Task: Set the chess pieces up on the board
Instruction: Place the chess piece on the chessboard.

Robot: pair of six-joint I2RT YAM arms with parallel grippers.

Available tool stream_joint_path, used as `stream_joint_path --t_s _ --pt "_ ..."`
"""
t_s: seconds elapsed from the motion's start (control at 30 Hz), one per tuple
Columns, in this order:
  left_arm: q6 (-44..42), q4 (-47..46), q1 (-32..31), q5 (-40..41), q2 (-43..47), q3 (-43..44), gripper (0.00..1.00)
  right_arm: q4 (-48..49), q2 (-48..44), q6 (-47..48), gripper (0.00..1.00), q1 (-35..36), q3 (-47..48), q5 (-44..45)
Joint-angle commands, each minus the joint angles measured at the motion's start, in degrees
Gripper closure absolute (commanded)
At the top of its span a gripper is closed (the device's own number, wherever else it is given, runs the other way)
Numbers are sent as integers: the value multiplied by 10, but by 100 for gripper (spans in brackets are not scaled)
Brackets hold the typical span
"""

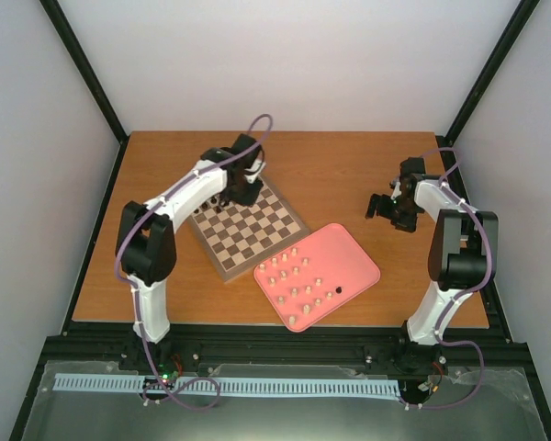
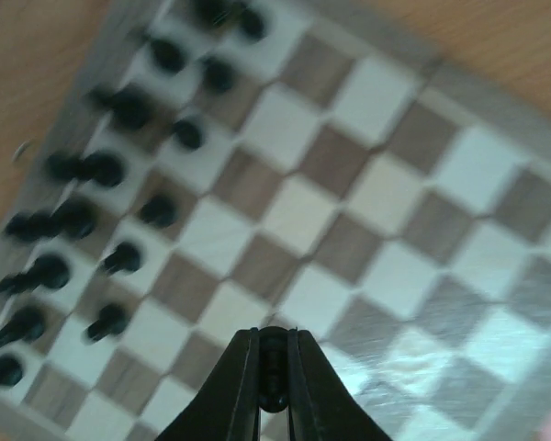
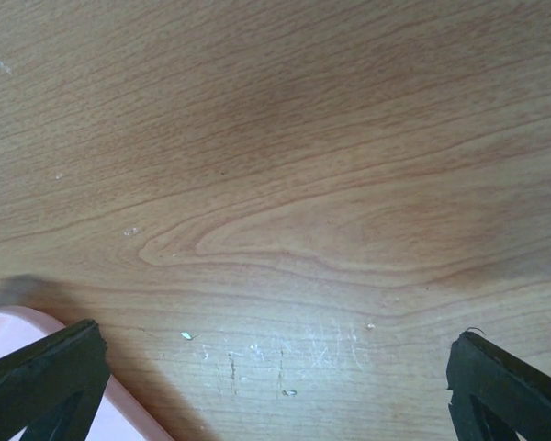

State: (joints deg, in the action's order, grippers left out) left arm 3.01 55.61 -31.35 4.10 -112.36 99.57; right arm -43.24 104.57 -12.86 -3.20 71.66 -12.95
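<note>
1. The left jaws are closed tight on what looks like a dark chessman [image 2: 274, 367]. Only a sliver of it shows between the fingertips [image 2: 248, 358]. They hang over bare squares of the board [image 2: 376, 211], near the rows already set.
2. The right jaws stand wide open with nothing between them. They are over bare tabletop [image 3: 285, 184], just beside a corner of the pink tray [image 3: 14, 323] and well apart from the board.
3. The dark pieces [image 2: 119, 175] stand in two rows along one edge of the board. The cream pieces [image 1: 294, 276] are scattered in the tray, which lies just beside the board. One lone dark piece [image 1: 338, 290] sits among them.
4. Handling, as a judgement: each chessman looks light, hard and smooth, on a narrow base, so it should tip or skid at a slight nudge. The best hold is probably from straight above, pinching across the stem below the head. The release should be low so the piece does not topple into its neighbours.
5. The pieces on the board stand upright, long axis vertical and heads up. Their apparent lean in the wrist view is likely perspective.
6. Those in the tray also seem upright, though they are too small to be sure.
7. The held piece seems to lie along the fingers, but which end is up cannot be told.
8. The board sits skewed to the tabletop's edges.
</note>
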Motion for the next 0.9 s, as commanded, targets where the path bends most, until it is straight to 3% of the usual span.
stream_joint_path --t_s 0.0,0.4,0.87 --pt "30 6 57 26 33 -43 93 0 17 4 0 4 16 -7" --pt "45 -50 178 27 41 -117 93 -3 29 6 0 4 18 -4" --pt "51 -66 183 10 29 -136 93 -4 31 6 0 4 16 -3"
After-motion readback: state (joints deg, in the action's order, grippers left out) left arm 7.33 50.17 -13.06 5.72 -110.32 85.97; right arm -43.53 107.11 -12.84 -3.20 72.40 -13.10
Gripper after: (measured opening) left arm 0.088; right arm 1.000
